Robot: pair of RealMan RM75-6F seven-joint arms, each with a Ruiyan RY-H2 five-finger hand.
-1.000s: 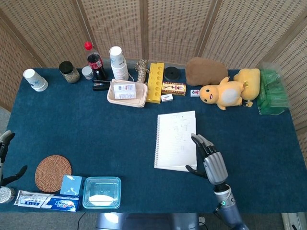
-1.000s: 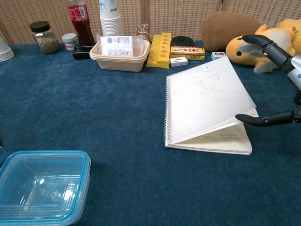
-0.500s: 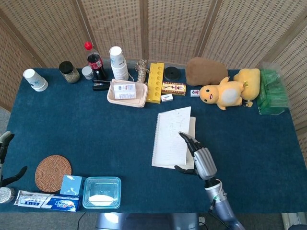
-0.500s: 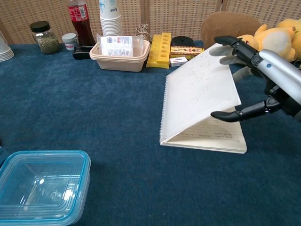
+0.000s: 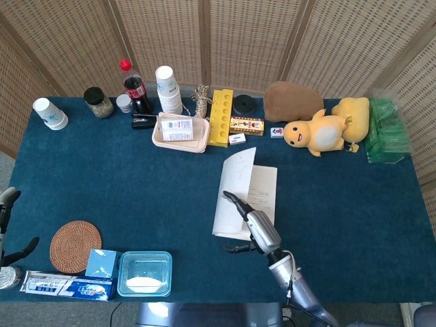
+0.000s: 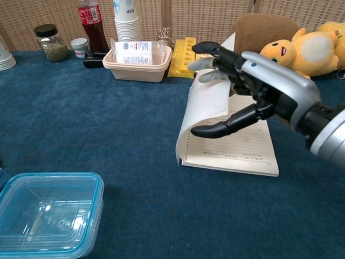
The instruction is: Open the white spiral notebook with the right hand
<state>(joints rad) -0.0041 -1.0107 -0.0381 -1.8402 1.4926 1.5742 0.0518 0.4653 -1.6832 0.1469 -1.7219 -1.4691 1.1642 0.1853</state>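
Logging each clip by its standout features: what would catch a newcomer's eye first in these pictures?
The right hand, mid-table, is lifting the white cover of the spiral notebook, which stands curled nearly upright over a lined, written page. Behind it to the right lies a yellow plush toy, beside a brown cushion at the table's far edge. A clear blue-rimmed food container sits at the near left.

White spiral notebook (image 6: pixel 226 145) lies mid-table, cover (image 6: pixel 207 105) lifted upright, lined page exposed.

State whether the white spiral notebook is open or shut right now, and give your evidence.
Partly open: the white spiral notebook's cover stands raised against the right hand, and a lined page with writing lies exposed beneath.
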